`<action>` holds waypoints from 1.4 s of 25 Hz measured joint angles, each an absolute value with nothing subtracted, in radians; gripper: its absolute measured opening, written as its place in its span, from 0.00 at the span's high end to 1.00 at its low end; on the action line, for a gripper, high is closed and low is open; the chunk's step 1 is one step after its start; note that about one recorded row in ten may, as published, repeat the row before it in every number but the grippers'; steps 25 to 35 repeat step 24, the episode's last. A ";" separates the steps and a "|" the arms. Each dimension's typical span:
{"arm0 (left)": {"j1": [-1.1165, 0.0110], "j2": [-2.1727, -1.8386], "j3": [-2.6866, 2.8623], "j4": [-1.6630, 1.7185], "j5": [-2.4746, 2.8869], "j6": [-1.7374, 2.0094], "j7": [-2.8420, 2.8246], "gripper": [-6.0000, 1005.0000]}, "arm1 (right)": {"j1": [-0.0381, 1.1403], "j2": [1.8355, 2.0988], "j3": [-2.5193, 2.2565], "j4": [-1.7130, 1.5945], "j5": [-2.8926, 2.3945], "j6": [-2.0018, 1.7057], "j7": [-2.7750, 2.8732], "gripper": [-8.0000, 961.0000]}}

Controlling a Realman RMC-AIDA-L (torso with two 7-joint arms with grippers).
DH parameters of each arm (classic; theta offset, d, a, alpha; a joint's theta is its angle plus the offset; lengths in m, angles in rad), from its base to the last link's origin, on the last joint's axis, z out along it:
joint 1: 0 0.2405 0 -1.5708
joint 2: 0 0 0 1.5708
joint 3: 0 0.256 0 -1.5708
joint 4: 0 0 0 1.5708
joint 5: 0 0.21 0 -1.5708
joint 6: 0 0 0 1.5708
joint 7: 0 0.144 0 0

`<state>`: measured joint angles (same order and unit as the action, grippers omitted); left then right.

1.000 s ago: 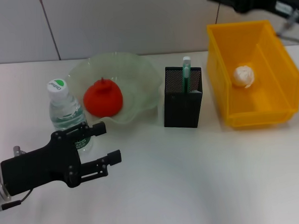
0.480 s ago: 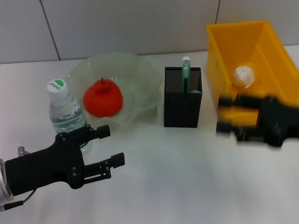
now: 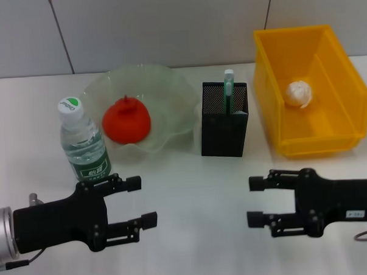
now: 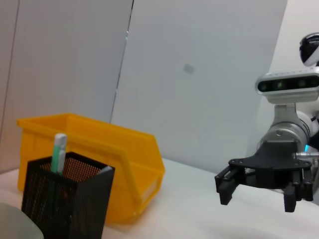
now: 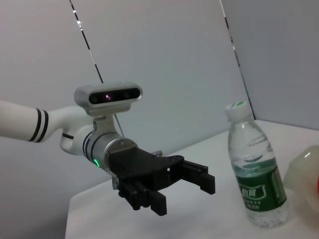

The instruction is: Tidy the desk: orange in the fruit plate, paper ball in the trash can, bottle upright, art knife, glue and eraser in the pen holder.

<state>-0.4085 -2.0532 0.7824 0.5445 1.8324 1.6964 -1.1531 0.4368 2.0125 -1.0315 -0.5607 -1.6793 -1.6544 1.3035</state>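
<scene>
Nearest the robot, the black left gripper (image 3: pixel 140 201) hovered low over the white desk (image 3: pixel 198 191) with its fingers spread apart and nothing between them; level with it, the black right gripper (image 3: pixel 254 201) faced it across bare desk, likewise spread and empty. Just beyond the left gripper stood the clear plastic water bottle (image 3: pixel 83 148) — upright, its white cap on. Farther back, the red-orange round fruit (image 3: pixel 126 120) sat inside the pale green wavy glass plate (image 3: pixel 172 98). The black mesh pen holder (image 3: pixel 224 126) held a green-and-white stick, and the white crumpled paper ball (image 3: pixel 299 93) lay in the yellow plastic bin (image 3: pixel 340 88).
</scene>
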 joint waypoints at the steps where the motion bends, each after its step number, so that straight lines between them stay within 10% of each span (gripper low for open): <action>1: -0.407 -2.052 0.782 0.544 1.853 1.698 -1.152 0.20 | 0.434 2.019 -1.031 -0.560 -1.683 -1.646 1.295 0.21; 9: -0.424 -2.051 0.782 0.545 1.894 1.701 -1.161 0.20 | 0.421 2.062 -1.038 -0.557 -1.722 -1.587 1.231 0.21; 35: -0.439 -2.049 0.782 0.545 1.922 1.707 -1.193 0.20 | 0.430 2.073 -1.039 -0.564 -1.724 -1.577 1.215 0.21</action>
